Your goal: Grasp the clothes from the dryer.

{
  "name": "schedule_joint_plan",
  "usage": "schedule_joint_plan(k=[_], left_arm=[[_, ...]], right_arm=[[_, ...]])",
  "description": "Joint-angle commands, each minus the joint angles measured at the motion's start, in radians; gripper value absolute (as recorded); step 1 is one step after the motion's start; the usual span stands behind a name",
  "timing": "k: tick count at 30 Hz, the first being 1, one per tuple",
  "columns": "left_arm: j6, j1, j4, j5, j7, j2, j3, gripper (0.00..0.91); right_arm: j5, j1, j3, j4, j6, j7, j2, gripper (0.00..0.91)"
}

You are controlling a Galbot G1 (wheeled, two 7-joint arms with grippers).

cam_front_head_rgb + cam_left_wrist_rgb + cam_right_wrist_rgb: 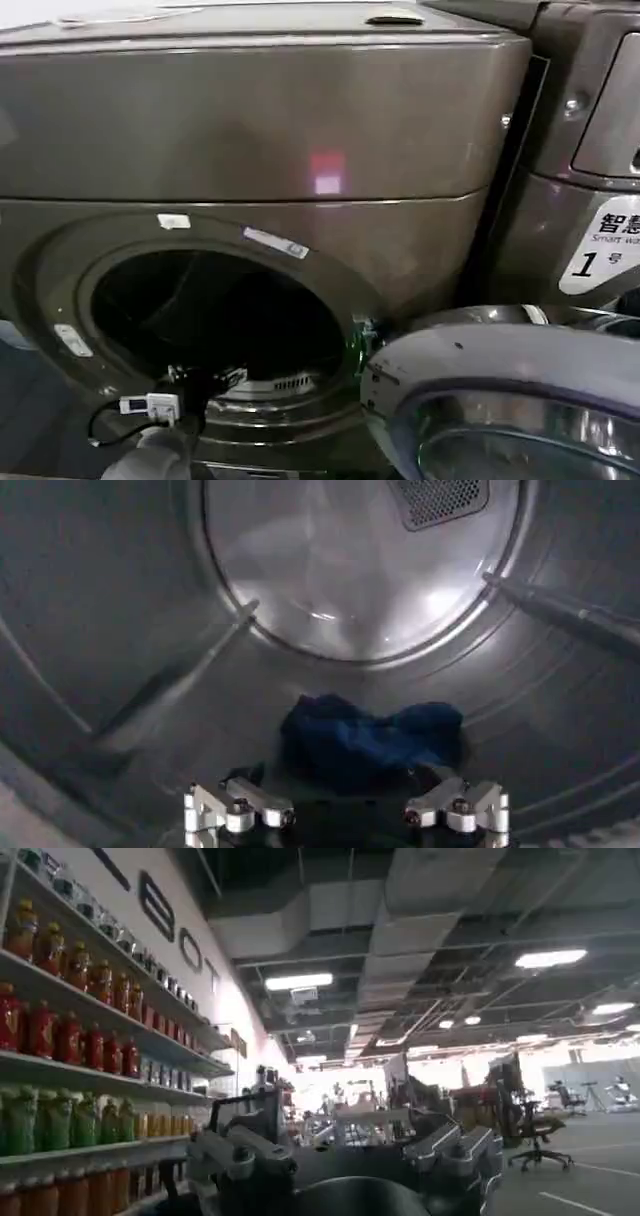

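The dryer (250, 120) is a bronze-grey front loader whose round porthole (215, 310) stands open. In the left wrist view the clothes (370, 738), a small dark blue bundle, lie on the drum floor below the shiny back wall. My left gripper (345, 785) is inside the drum, open, with its fingers spread to either side of the bundle's near edge; whether they touch the fabric I cannot tell. From the head camera, my left gripper (205, 382) is at the porthole's lower rim. My right gripper (345, 1138) is open, holds nothing and points away into the room.
The dryer's grey-rimmed glass door (500, 400) hangs open at the lower right, close to the porthole. A panel with a white label marked "1" (605, 245) stands to the right. Drum ribs (170, 695) run along the walls. Shelves of bottles (70, 1038) line the room.
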Motion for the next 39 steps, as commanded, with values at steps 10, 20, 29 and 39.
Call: schedule_joint_plan(k=[10,20,29,39], left_arm=[[0.049,-0.029,0.026,-0.002,0.012,-0.002,0.0,0.907],[0.049,-0.206,0.167,0.019,0.024,0.008,0.007,0.907],[0.049,-0.394,0.374,0.038,0.048,0.016,0.009,0.907],[0.047,-0.62,0.641,0.086,0.109,0.013,0.006,0.907]], right_arm=[[-0.002,-0.007,0.006,-0.004,0.034,0.004,0.001,0.907],[-0.002,0.001,-0.003,-0.002,0.047,0.004,0.005,0.907],[-0.002,0.0,-0.004,-0.005,0.047,0.005,0.001,0.907],[-0.003,-0.003,0.0,-0.008,0.049,0.006,-0.002,0.907]])
